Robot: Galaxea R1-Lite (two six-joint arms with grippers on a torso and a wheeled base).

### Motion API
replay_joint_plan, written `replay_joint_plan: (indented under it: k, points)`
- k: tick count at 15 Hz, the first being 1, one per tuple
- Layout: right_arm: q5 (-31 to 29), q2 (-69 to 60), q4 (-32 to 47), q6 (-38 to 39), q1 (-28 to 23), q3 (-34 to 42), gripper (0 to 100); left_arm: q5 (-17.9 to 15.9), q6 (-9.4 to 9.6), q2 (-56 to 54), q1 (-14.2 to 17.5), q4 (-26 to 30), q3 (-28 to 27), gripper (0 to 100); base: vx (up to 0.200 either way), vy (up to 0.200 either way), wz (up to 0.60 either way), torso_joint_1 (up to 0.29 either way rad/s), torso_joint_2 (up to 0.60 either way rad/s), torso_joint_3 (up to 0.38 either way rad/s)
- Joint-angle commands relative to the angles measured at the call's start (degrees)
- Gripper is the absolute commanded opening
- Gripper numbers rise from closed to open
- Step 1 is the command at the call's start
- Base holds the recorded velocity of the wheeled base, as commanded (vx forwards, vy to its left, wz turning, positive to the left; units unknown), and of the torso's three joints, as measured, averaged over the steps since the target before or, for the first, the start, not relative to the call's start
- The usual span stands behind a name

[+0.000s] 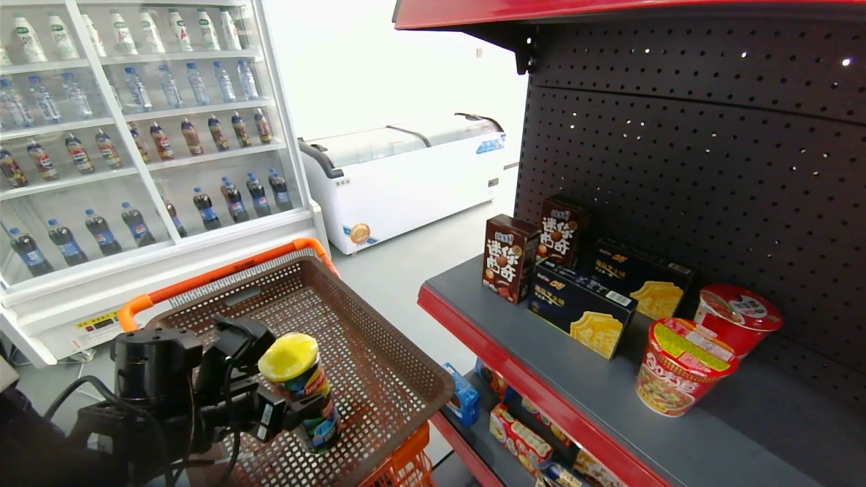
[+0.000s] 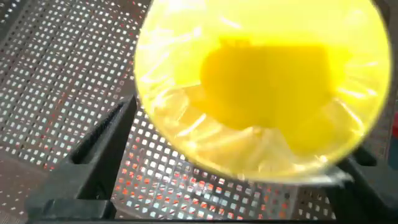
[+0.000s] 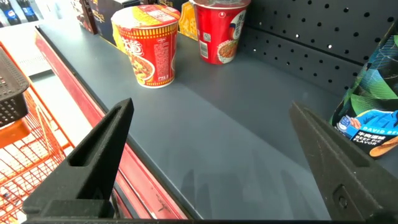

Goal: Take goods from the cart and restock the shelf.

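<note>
A tall chips can (image 1: 299, 389) with a yellow plastic lid (image 2: 261, 87) stands upright in my left gripper (image 1: 292, 408), which is open around it. The can stands in the brown mesh basket (image 1: 379, 358) of the orange-handled cart. The grey shelf board (image 1: 582, 379) with a red front edge is to the right of the cart. My right gripper (image 3: 211, 109) is open over a bare stretch of that shelf (image 3: 236, 143), with nothing between its fingers.
On the shelf stand two brown snack boxes (image 1: 509, 258), two dark blue boxes (image 1: 582, 308) and two red cup noodles (image 1: 680, 365). A colourful can (image 3: 373, 93) stands beside the right gripper. A drinks fridge (image 1: 135, 135) and a chest freezer (image 1: 406, 176) are behind the cart.
</note>
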Motion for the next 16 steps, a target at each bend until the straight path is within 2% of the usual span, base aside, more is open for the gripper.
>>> replay_joint_plan:
  k: [1, 3, 4, 5, 7, 9, 12, 16]
  points:
    - [0.0, 0.1, 0.0, 0.0, 0.0, 0.0, 100, 0.0, 0.56, 2.6, -0.7, 0.4, -0.9, 100, 0.000, 0.000, 0.00, 0.000, 0.00, 0.000]
    - [0.0, 0.1, 0.0, 0.0, 0.0, 0.0, 100, 0.1, 0.82, 2.6, -1.5, 0.4, -1.1, 100, 0.000, 0.000, 0.00, 0.000, 0.00, 0.000]
    - [0.0, 0.1, 0.0, 0.0, 0.0, 0.0, 100, 0.2, -0.23, 2.6, -3.8, 0.4, -2.0, 100, 0.000, 0.000, 0.00, 0.000, 0.00, 0.000]
    - [0.0, 0.1, 0.0, 0.0, 0.0, 0.0, 100, 0.2, -0.58, 2.8, -4.5, 0.3, -2.3, 100, 0.000, 0.000, 0.00, 0.000, 0.00, 0.000]
    - [0.0, 0.1, 0.0, 0.0, 0.0, 0.0, 100, 0.1, -0.67, 4.2, -4.7, 0.4, -2.7, 100, 0.000, 0.000, 0.00, 0.000, 0.00, 0.000]
    - [0.0, 0.1, 0.0, 0.0, 0.0, 0.0, 100, 0.2, -2.69, 5.3, -4.7, 0.5, -3.2, 100, 0.000, 0.000, 0.00, 0.000, 0.00, 0.000]
    - [0.0, 0.1, 0.0, 0.0, 0.1, 0.0, 100, 0.2, -2.25, 7.3, -4.6, 0.2, -4.2, 100, 0.000, 0.000, 0.00, 0.000, 0.00, 0.000]
    - [0.0, 0.1, 0.0, 0.0, 0.0, 0.0, 100, 0.4, -2.78, 12.0, -5.3, 0.1, -9.7, 100, 0.000, 0.000, 0.00, 0.000, 0.00, 0.000]
